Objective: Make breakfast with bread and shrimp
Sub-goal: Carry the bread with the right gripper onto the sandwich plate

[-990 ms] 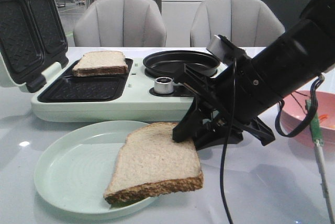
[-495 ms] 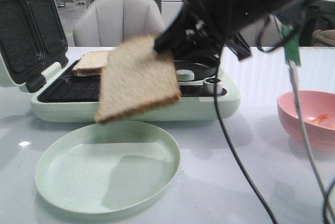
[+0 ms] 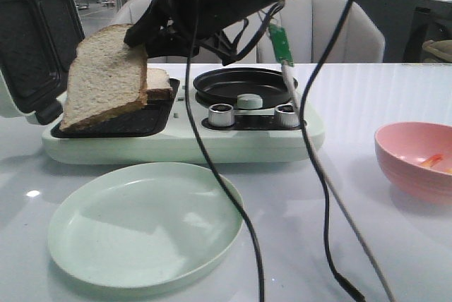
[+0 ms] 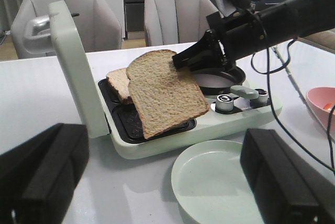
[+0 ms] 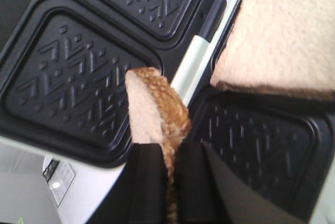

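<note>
Two square slices of pale sandwich bread with brown crust show: one held tilted (image 3: 104, 76), one lying on the sandwich maker (image 3: 158, 83). There is one round pale-green plate (image 3: 145, 223), one pink bowl (image 3: 415, 159), one mint-green sandwich maker (image 3: 183, 138) and two grey chairs (image 4: 180, 15).

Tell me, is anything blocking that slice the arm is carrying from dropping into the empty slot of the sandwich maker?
Nothing visible. The right gripper holds the slice tilted over the near slot, which is bare. The other slice lies in the far slot, beside the path, and the lid stands open.
</note>
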Controlling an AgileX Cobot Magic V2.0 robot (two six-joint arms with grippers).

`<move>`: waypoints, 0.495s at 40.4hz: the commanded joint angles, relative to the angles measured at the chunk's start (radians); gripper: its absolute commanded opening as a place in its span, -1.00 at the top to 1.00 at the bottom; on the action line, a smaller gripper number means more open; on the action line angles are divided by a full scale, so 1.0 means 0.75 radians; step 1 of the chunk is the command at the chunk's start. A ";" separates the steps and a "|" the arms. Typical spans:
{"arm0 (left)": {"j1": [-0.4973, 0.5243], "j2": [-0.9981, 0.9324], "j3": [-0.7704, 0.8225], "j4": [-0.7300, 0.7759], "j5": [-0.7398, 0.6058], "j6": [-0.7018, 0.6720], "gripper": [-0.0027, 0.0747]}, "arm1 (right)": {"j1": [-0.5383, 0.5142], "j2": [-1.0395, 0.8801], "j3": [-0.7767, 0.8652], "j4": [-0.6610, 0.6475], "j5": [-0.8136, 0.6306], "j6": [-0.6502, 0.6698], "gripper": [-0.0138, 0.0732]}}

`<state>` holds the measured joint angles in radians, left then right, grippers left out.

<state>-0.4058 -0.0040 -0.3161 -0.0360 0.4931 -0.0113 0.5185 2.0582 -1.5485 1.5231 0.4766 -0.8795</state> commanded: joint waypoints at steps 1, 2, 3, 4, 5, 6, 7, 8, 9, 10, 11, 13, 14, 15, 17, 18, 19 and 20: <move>-0.009 0.002 -0.037 -0.012 -0.122 -0.010 -0.71 | 0.004 -0.022 -0.127 0.073 -0.018 -0.017 0.34; -0.009 0.002 -0.037 -0.012 -0.122 -0.010 -0.71 | 0.004 -0.006 -0.145 0.074 -0.027 -0.017 0.31; -0.009 0.002 -0.037 -0.012 -0.122 -0.010 -0.71 | 0.004 0.007 -0.157 0.074 -0.033 -0.017 0.28; -0.009 0.002 -0.037 -0.012 -0.122 -0.010 -0.71 | 0.004 0.016 -0.170 0.074 -0.042 -0.017 0.25; -0.009 0.002 -0.037 -0.012 -0.122 -0.010 -0.71 | 0.004 0.023 -0.179 0.074 -0.049 -0.017 0.20; -0.009 0.002 -0.037 -0.012 -0.122 -0.010 -0.71 | 0.004 0.029 -0.185 0.074 -0.059 -0.017 0.16; -0.009 0.002 -0.037 -0.012 -0.122 -0.010 -0.71 | 0.004 0.033 -0.188 0.074 -0.068 -0.017 0.07; -0.009 0.002 -0.037 -0.012 -0.122 -0.010 -0.71 | 0.004 0.034 -0.188 0.074 -0.076 -0.017 0.04; -0.009 0.002 -0.037 -0.012 -0.122 -0.010 -0.71 | 0.004 0.034 -0.188 0.073 -0.089 -0.017 -0.05; -0.009 0.002 -0.037 -0.012 -0.122 -0.010 -0.71 | 0.004 0.035 -0.188 0.073 -0.098 -0.017 -0.14; -0.009 0.002 -0.037 -0.012 -0.122 -0.010 -0.71 | 0.004 0.037 -0.188 0.072 -0.104 -0.017 -0.20; -0.009 0.002 -0.037 -0.012 -0.122 -0.010 -0.71 | 0.004 0.037 -0.188 0.069 -0.112 -0.018 -0.36; -0.009 0.002 -0.037 -0.012 -0.122 -0.010 -0.71 | 0.004 0.037 -0.188 0.064 -0.114 -0.018 -0.42; -0.009 0.002 -0.037 -0.012 -0.122 -0.010 -0.71 | 0.004 0.037 -0.188 0.056 -0.118 -0.018 -0.49; -0.009 0.002 -0.037 -0.012 -0.122 -0.010 -0.71 | 0.001 0.032 -0.188 0.033 -0.128 -0.020 -0.57; -0.009 0.002 -0.037 -0.012 -0.122 -0.010 -0.71 | 0.001 0.031 -0.188 0.014 -0.134 -0.020 -0.58; -0.009 0.002 -0.037 -0.012 -0.122 -0.010 -0.71 | 0.001 0.026 -0.188 0.001 -0.139 -0.020 -0.57; -0.009 0.002 -0.037 -0.012 -0.122 -0.010 -0.71 | 0.001 0.022 -0.188 -0.020 -0.143 -0.020 -0.57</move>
<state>-0.4058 -0.0040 -0.3161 -0.0360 0.4931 -0.0113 0.5230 2.1538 -1.6504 1.5199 0.3739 -0.8795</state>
